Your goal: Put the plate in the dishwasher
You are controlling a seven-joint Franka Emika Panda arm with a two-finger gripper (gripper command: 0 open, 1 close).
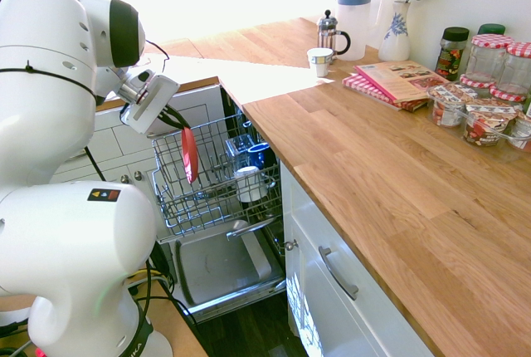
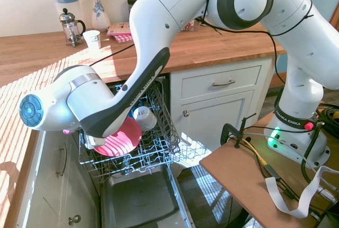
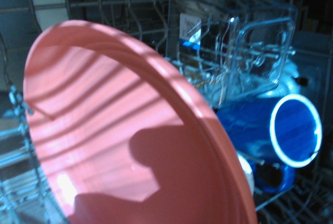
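A: Where's the plate?
B: Within the dishwasher's wire rack, standing steeply on edge, across from the rack edge next to the mugs. Can't tell if its lower rim touches the wires. Smooth coral-pink plastic, round, shallow raised rim, striped with shadow.
A: Fingers?
B: Pressed together on the plate's upper rim, pinching it.
A: What's around it?
B: Glossy blue mug with white rim, lying tilted. Clear boxy plastic container just beside it. White mug near the blue one. Below the rack, grey metal inner door, lowered, recessed panel.
A: Arm pose?
B: White arm bent over the rack, wrist low, hand slanting down to the plate.
A: Surface?
B: Grained wood. White patterned cup near the back edge, glass-and-metal French press right behind it.
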